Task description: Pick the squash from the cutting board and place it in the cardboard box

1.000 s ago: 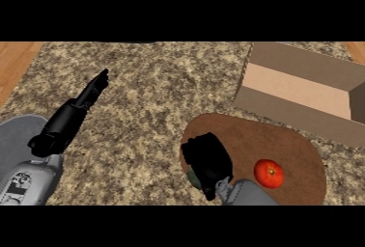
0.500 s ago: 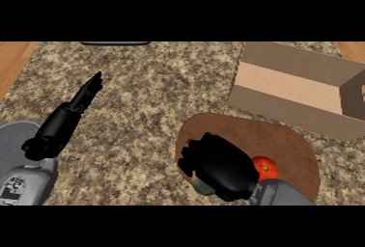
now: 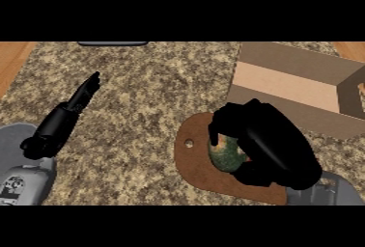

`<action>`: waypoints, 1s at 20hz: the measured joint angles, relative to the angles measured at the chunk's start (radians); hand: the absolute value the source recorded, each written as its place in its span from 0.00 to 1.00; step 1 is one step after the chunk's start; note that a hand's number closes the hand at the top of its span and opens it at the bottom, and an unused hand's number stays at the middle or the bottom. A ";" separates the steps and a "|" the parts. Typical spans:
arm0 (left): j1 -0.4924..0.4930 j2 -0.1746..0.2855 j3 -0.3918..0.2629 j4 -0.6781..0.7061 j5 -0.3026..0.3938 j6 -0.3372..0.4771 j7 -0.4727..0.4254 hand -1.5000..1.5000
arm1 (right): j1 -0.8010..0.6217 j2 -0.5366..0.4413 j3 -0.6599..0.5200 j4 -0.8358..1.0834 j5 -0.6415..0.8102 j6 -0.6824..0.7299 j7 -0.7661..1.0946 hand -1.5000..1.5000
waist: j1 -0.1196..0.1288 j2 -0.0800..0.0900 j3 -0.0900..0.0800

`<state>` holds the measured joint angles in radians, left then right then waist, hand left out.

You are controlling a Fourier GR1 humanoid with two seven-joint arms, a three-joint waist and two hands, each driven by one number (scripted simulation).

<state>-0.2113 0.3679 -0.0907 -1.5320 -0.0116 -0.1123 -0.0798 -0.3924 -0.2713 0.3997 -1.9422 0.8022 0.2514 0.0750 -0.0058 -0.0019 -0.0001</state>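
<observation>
The squash point(image 3: 227, 155) is rounded and mottled dark green with a yellowish patch. It is held above the brown cutting board point(image 3: 196, 166). The right hand point(image 3: 271, 144) curls round it and hides part of it. The cardboard box point(image 3: 285, 87), open-topped and tan inside, stands just beyond the board's far right edge.

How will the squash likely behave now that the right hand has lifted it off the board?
The squash looks rounded, so it may roll when set down. It is probably stiff: no denting shows where the right hand curls over it. The hand holds it off the board, so one hand likely suffices.
</observation>
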 measured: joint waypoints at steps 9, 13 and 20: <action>-0.003 -0.010 0.007 -0.005 -0.010 -0.018 0.002 0.50 | -0.173 0.004 -0.336 0.198 -0.108 -0.005 0.080 1.00 | 0.012 0.004 0.000; -0.016 -0.019 0.012 -0.017 -0.013 -0.023 0.026 0.50 | -0.273 -0.048 -0.427 0.391 -0.106 -0.028 0.020 1.00 | 0.018 0.005 0.000; -0.023 -0.042 0.005 0.003 -0.036 -0.022 0.003 0.50 | -0.375 -0.185 -0.438 0.692 -0.053 0.059 -0.092 1.00 | 0.025 0.010 0.000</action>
<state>-0.2340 0.3261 -0.0856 -1.5286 -0.0478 -0.1344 -0.0772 -0.7671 -0.4566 -0.0385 -1.2502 0.7487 0.3105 -0.0166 0.0194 0.0077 -0.0003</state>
